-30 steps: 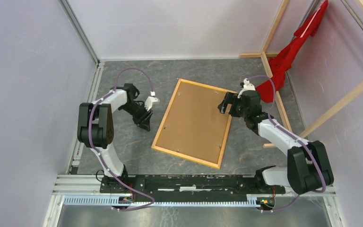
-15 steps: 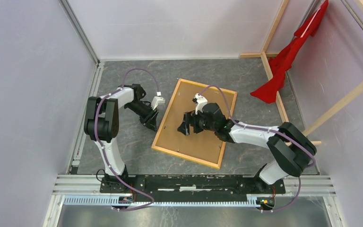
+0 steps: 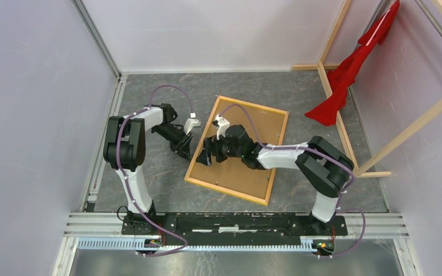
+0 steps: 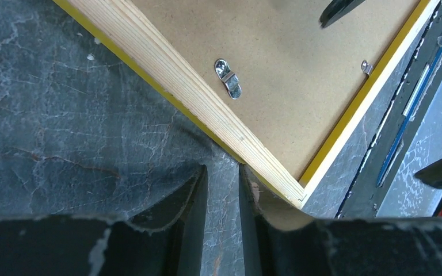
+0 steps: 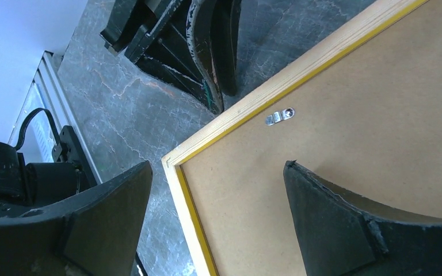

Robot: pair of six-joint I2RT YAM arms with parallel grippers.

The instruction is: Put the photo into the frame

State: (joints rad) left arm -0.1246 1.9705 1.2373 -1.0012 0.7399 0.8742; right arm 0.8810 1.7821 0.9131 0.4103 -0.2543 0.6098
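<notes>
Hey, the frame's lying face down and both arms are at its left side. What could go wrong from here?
1. The left fingers, only slightly apart, sit right beside the frame's wooden rail near a corner; a nudge could slide the frame across the table.
2. The right fingers, wide open, straddle that corner close to the left ones, so the arms might collide.
3. One right finger hangs over the backing board near a metal clip and could snag it.

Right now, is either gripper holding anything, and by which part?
Nothing is held. The left gripper, fingers narrowly parted, sits empty beside the frame; the right gripper hangs open over its rail.
</notes>
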